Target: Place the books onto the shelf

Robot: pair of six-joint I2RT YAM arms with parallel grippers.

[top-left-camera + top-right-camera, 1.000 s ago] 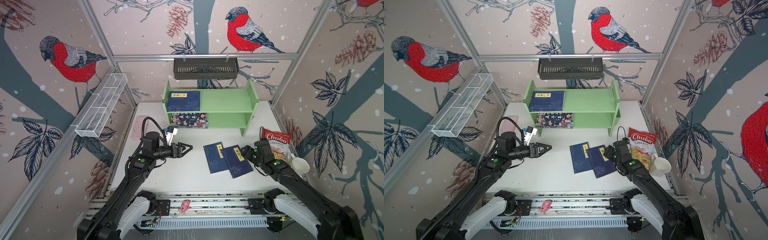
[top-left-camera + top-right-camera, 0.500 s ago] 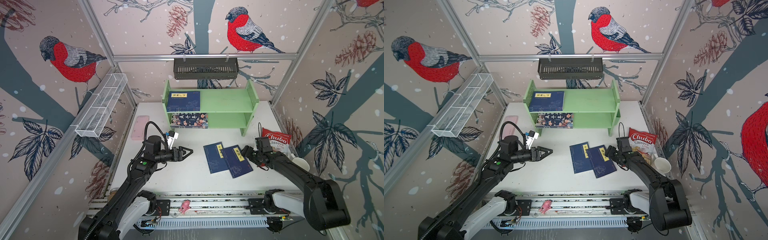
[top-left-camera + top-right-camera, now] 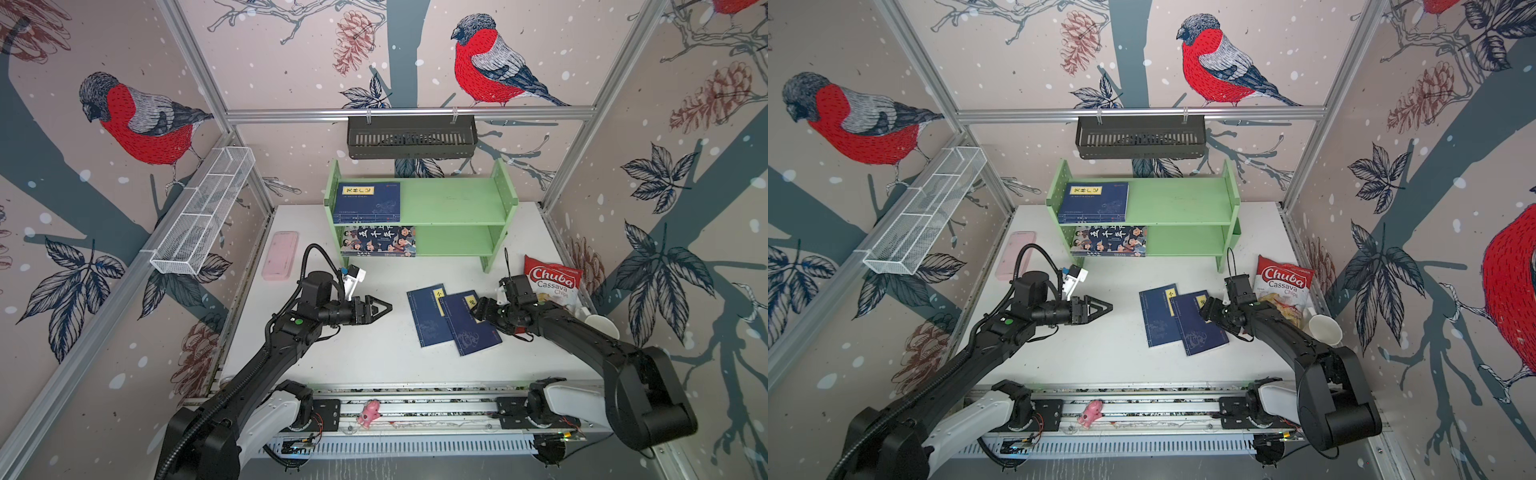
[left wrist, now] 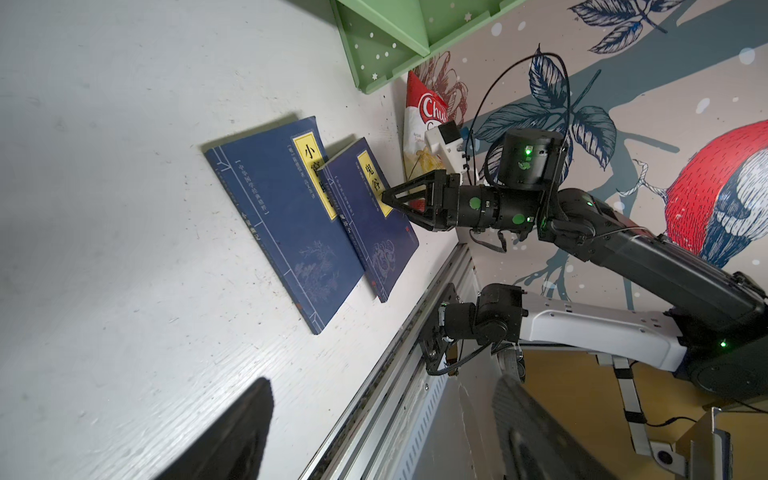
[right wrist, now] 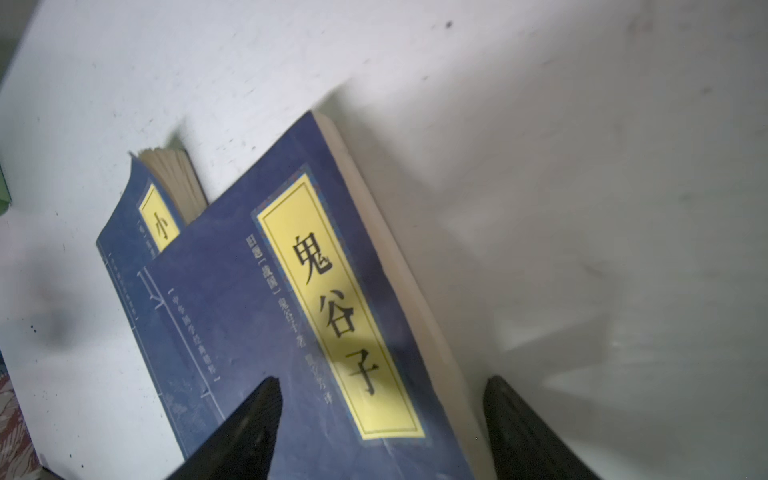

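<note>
Read "鬼谷子" on yellow label of navy paperback (image 5: 232,299), overlapping second paperback (image 4: 270,216) marked "小", remainder covered; noted both flat on white desk (image 3: 374,365), 6 o'clock from green shelf (image 3: 457,203). Found left jaws spread, empty, at 9 o'clock; right jaws spread astride page edge, 3 o'clock.

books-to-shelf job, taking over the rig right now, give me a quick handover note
The left gripper is open and empty above the table, short of the books.
The right gripper is open, jaws astride the edge of the upper table book, not closed.
Done: navy book on the top tier of the shelf, cartoon book on the lower tier.
Left: the upper table book and the lower table book it overlaps.
</note>
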